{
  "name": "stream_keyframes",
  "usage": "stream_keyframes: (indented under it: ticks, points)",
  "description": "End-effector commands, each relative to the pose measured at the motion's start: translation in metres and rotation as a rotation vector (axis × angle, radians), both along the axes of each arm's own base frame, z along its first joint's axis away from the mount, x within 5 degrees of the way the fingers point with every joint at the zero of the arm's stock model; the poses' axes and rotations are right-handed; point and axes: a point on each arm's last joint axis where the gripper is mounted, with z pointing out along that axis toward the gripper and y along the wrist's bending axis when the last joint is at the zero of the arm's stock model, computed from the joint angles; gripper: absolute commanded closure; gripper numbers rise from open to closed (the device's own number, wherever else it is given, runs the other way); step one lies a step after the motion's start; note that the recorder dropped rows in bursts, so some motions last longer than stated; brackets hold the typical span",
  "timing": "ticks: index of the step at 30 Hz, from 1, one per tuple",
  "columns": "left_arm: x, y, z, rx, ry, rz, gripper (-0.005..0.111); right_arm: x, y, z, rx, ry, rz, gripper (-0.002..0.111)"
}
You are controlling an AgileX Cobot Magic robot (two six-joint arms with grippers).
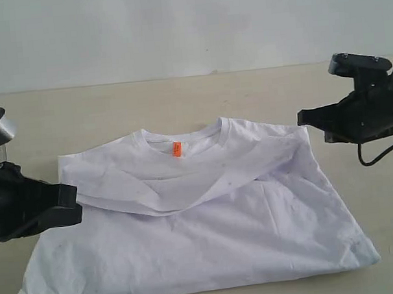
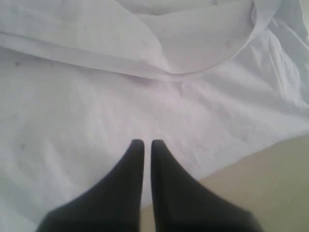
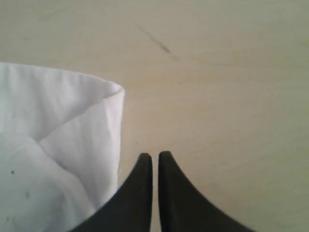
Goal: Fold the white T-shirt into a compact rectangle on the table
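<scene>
The table (image 1: 178, 93) takes up most of the exterior view, pale beige, and it runs out of frame on both sides. The white T-shirt (image 1: 211, 235) lies flat in the middle of it, collar toward the far edge. Its plain white side is up, and both sleeves are folded in across the upper chest, so whatever is under those flaps is covered. Its lower hem sits really close to the bottom of the shot.

The left gripper (image 1: 67, 203) hangs just off the shirt's left shoulder, with its arm chopped off by the frame. In its wrist cam the fingers are basically together, only a thin slit between them, nothing pinched, with blurry fabric beyond the tips. The right gripper (image 1: 304, 118) is by the right shoulder, same deal: fingers nearly touching and empty, over bare table beside a folded shirt corner. The tiny orange neck tag (image 1: 177, 149) is too small to read.
</scene>
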Motion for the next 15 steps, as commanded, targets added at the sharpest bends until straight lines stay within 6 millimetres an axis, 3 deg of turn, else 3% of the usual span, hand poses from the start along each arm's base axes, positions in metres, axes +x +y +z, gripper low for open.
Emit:
stream_keyframes:
  ticks: [1,6,9,10,12,15]
  points:
    - [-0.002,-0.001,0.001,-0.004,-0.009,-0.006,0.102,0.003,0.001,0.005,0.01,0.022,0.058,0.108]
    - [-0.002,-0.001,0.001,-0.004,-0.009,-0.006,0.102,0.016,0.01,0.026,0.02,0.034,0.236,0.106]
    - [-0.002,-0.001,0.001,0.0,-0.016,-0.002,0.102,0.024,0.015,0.04,0.031,0.028,0.327,0.092]
    - [-0.001,-0.001,0.001,0.002,-0.02,-0.001,0.102,0.027,0.018,0.048,0.021,0.02,0.408,0.076]
    - [-0.001,-0.001,0.001,0.003,-0.022,0.0,0.102,0.03,0.021,0.056,-0.002,0.008,0.503,0.061]
    - [-0.001,-0.001,0.001,0.005,-0.025,-0.001,0.102,0.034,0.023,0.052,-0.004,0.022,0.562,0.061]
